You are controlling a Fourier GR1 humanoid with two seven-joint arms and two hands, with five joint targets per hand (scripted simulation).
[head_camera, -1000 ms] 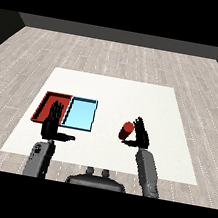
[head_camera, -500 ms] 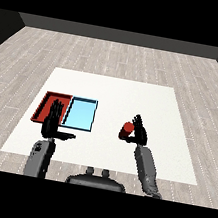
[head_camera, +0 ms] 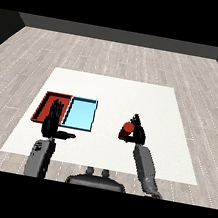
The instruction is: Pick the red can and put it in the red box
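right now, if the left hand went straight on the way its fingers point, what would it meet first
Most likely the red tray. The left hand has its fingers straight, pointing away over the tray's near edge. Its height above the tray is unclear, so it might pass over.

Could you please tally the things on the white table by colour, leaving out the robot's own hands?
Red: 2, the red cylindrical can and the shallow red tray.
Light blue: 1, the shallow light blue tray.
Total: 3.
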